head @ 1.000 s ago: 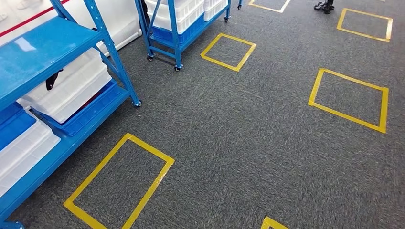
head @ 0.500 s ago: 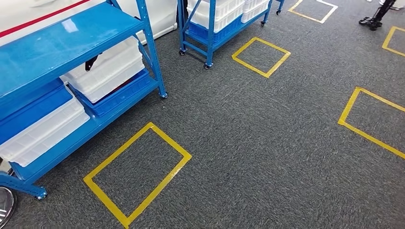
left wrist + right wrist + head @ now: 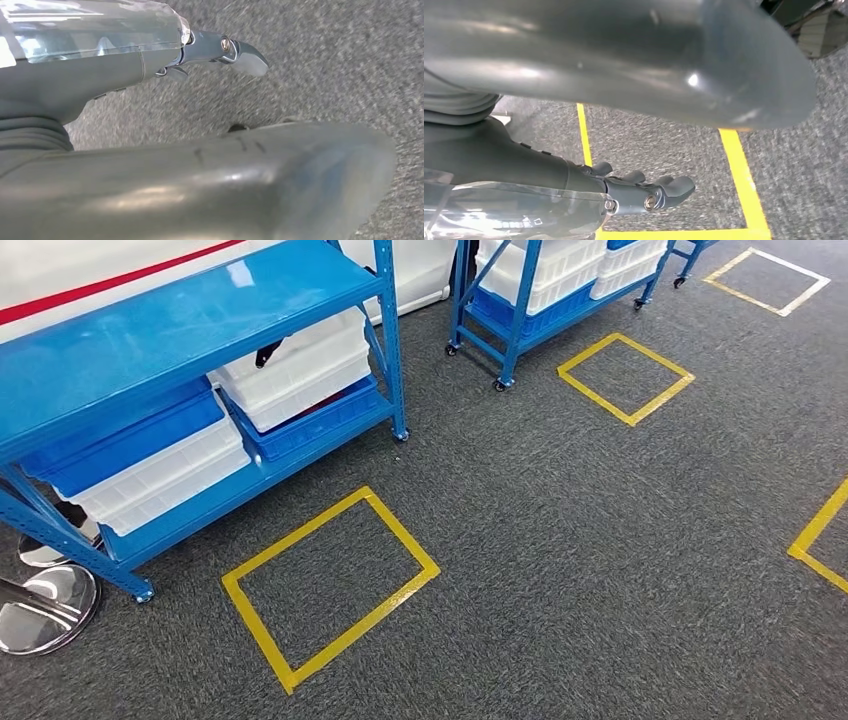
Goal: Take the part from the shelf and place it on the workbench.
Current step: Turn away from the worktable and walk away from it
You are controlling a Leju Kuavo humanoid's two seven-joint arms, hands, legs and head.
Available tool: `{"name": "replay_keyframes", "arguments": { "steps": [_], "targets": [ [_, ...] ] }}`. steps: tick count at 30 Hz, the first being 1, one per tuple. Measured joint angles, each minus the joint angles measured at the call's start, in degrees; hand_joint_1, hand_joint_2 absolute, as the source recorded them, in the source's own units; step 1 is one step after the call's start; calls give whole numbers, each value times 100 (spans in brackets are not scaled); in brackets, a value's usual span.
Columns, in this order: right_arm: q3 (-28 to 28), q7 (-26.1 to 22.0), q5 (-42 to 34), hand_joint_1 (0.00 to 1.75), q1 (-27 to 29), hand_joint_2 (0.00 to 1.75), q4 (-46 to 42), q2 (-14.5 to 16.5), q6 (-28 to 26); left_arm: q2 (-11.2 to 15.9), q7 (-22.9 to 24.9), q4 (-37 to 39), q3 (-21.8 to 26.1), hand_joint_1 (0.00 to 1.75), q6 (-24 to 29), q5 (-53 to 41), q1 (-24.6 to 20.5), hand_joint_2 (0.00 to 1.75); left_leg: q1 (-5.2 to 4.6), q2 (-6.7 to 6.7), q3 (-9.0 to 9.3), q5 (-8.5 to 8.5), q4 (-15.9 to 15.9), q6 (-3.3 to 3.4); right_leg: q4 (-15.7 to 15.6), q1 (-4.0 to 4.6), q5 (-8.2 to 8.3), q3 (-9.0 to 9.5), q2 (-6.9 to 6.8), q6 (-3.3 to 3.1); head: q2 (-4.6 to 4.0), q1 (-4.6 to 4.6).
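A blue metal shelf (image 3: 190,315) stands at the left of the head view. White bins (image 3: 300,365) and blue bins sit on its lower levels. A small dark object (image 3: 268,352), perhaps the part, pokes out over the front of one white bin, under the top board. My left hand (image 3: 150,100) hangs over the grey carpet with its fingers (image 3: 235,50) stretched out and nothing in it. My right hand (image 3: 524,160) hangs over a yellow tape line, fingers (image 3: 664,192) extended and empty.
A second blue rack on wheels (image 3: 515,315) holding white bins stands further back. Yellow tape squares (image 3: 330,585) (image 3: 625,375) mark the grey carpet. Two shiny round metal bases (image 3: 45,605) lie by the shelf's near leg. A white vehicle with a red stripe (image 3: 100,285) stands behind.
The whole picture has shifted right, so the camera has turned left. The blue shelf now fills more of the view and the metal bases have come into sight.
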Motion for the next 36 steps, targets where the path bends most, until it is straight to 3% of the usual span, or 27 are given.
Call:
{"name": "replay_keyframes", "arguments": {
  "steps": [1,3,5,6,7,8,10,11,13,14,16,18,19,20,21,22,24,25,27,30,32,34,35,36],
  "targets": [
    [-19,5,9,0,8,0,-2,4,2,3,-4,-1,-1,0,-3,-13,-5,0,-6,162,-95,-116,193,-22,-25,-5,6,14,-85,-42,0,-1],
    [-46,12,32,0,31,0,-4,5,7,4,-8,-1,-2,0,-8,-35,-30,0,-5,493,-430,-473,895,-57,-41,19,-4,29,-262,-98,0,-2],
    [-69,14,50,0,41,0,-5,5,26,5,-15,-1,-4,0,-8,-44,-46,0,13,584,-743,-692,1537,-86,-37,44,-24,40,-438,-112,0,-2],
    [-81,14,57,0,39,0,-5,5,38,6,-20,-1,-5,0,-8,-55,-42,0,16,599,-762,-645,1584,-93,-35,50,-37,51,-515,-111,0,-2],
    [-95,14,65,0,34,0,-5,5,46,8,-26,-1,-8,0,-8,-64,-36,0,18,620,-661,-494,1396,-92,-33,52,-51,70,-583,-104,0,-2],
    [-110,14,70,0,29,0,-5,5,50,10,-33,-1,-10,0,-9,-74,-32,0,15,688,-445,-272,988,-78,-32,54,-70,98,-648,-91,0,-1],
    [-146,14,64,0,24,0,-5,6,30,17,-66,-1,-14,0,-13,-82,-41,0,-15,840,-34,1,214,-25,-28,69,-108,140,-747,-42,0,-1],
    [-168,14,50,0,14,0,-5,6,10,20,-88,-1,-16,0,-15,-81,-44,0,-36,894,74,43,0,8,-26,78,-123,151,-783,-10,0,-1],
    [-216,18,1,0,-27,0,-11,6,-26,27,-128,0,-16,0,-16,-80,-28,0,-69,866,76,13,-61,76,-40,82,-132,170,-832,57,0,-1],
    [-243,25,-21,0,-47,0,-21,5,-33,29,-137,1,-16,0,-16,-80,-17,0,-54,845,95,17,-95,112,-48,77,-142,190,-831,91,0,-1],
    [-299,40,-45,0,-58,0,-38,1,-36,29,-161,3,-17,0,-16,-80,-17,0,-21,798,166,35,-185,185,123,63,-256,146,-648,145,0,1],
    [-337,50,-45,0,-35,0,-43,-1,-33,29,-177,5,-20,0,-16,-81,-42,0,-11,749,219,31,-227,239,746,49,-554,-173,-391,173,0,3],
    [-351,52,-44,0,-25,0,-42,1,-31,30,-180,5,-21,0,-15,-83,-54,0,-17,723,229,16,-227,254,1146,46,-706,-406,-332,182,0,3],
    [-367,55,-43,0,-16,0,-42,0,-27,31,-180,5,-21,0,-14,-87,-60,0,-22,693,249,-5,-226,261,1447,44,-770,-599,-312,191,0,3],
    [-389,56,-43,0,-8,0,-42,-1,-19,31,-180,7,-22,0,-13,-96,-61,0,-26,663,283,-32,-224,260,1565,43,-715,-708,-306,197,0,3],
    [-412,58,-43,0,-1,0,-42,-2,-9,31,-180,10,-24,0,-13,-111,-59,0,-26,634,332,-66,-219,249,1452,42,-536,-704,-304,197,0,3],
    [-452,62,-43,0,11,0,-41,-6,9,31,-179,19,-30,0,-12,-140,-54,0,-21,590,439,-154,-205,210,757,41,-35,-443,-297,178,0,3],
    [-466,62,-43,0,16,0,-40,-8,16,31,-179,22,-33,0,-11,-148,-56,0,-30,574,471,-205,-184,181,412,49,113,-297,-290,160,0,3],
    [-488,62,-43,0,7,0,-38,-10,30,31,-179,25,-39,0,-10,-152,-65,0,-46,556,493,-277,-171,119,105,66,133,-163,-276,94,0,1],
    [-513,62,-43,0,-11,0,-42,-9,51,37,-180,26,-50,0,-8,-158,-83,0,-47,558,541,-356,-158,25,43,65,49,-93,-282,-25,0,-2],
    [-522,62,-43,0,-6,0,-43,-9,59,42,-181,30,-56,0,-8,-159,-90,0,-34,586,379,-533,239,-37,-19,48,3,17,-302,-98,0,-5],
    [-533,62,-44,0,0,0,-42,-10,57,41,-181,33,-57,0,-8,-159,-89,0,-20,603,-127,-810,1091,-75,-41,59,-72,110,-314,-139,0,-8],
    [-542,62,-44,0,-1,0,-42,-10,55,42,-180,34,-57,0,-8,-159,-84,0,-17,603,-401,-881,1475,-82,-43,65,-117,158,-311,-143,0,-8],
    [-552,62,-44,0,0,0,-42,-10,54,42,-180,34,-57,0,-8,-158,-74,0,-16,603,-598,-832,1674,-81,-43,70,-169,220,-308,-142,0,-8]
  ]
}}
